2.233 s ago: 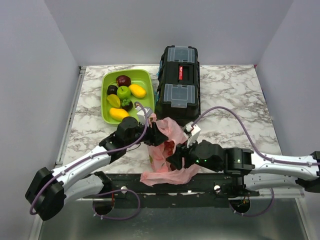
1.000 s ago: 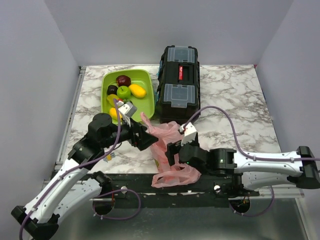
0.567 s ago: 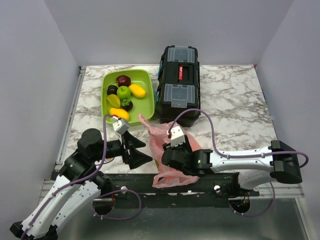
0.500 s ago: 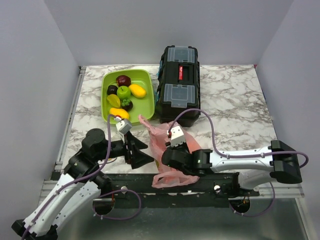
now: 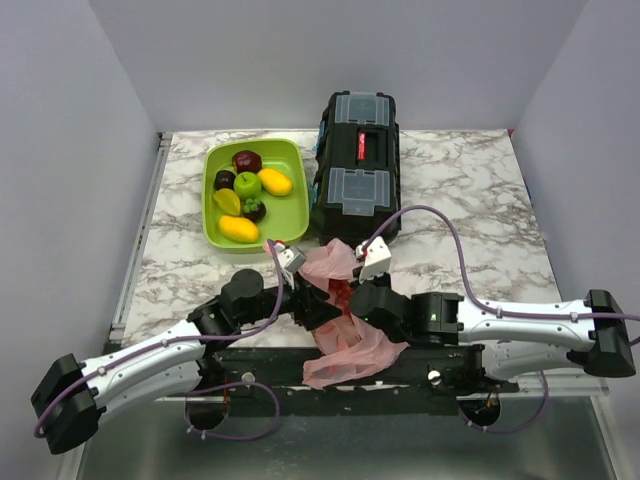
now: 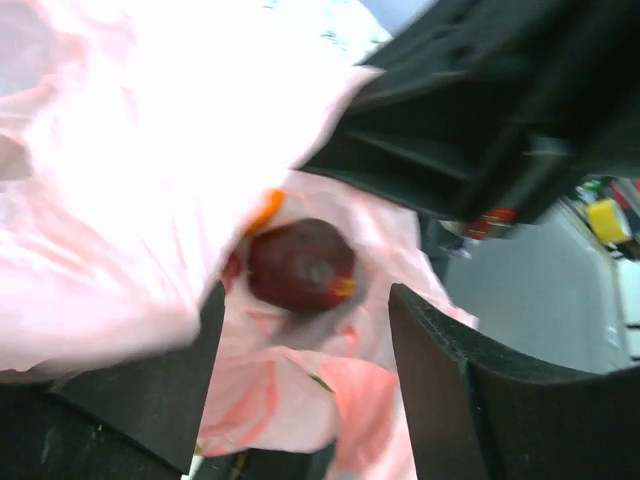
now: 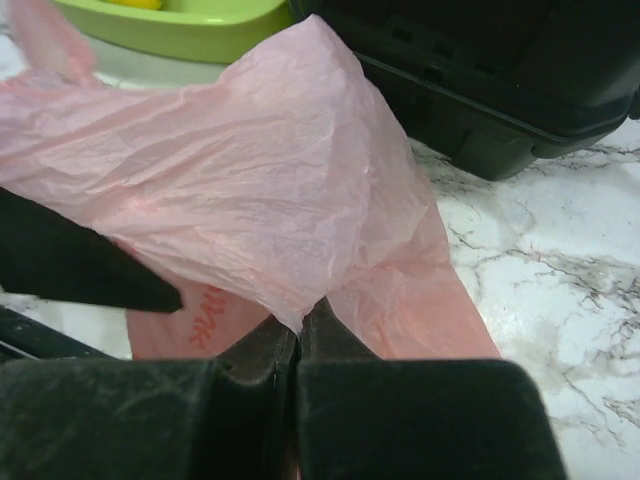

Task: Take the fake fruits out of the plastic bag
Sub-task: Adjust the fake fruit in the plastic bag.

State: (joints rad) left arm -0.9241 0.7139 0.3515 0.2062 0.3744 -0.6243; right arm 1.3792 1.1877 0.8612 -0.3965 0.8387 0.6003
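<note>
The plastic bag [image 7: 250, 180] is pink, the fruit [image 6: 300, 266] dark red.

Bright, even light — wrist close-ups blurred

The left arm [image 5: 140, 362] and right arm [image 5: 520, 320] are glossy white shells joined by chunky black housings. A thin purple cable [image 5: 430, 209] loops along each. A small white camera block [image 5: 377, 258] tops each wrist, and the claw fingers [image 6: 480, 400] are matte black.
</note>
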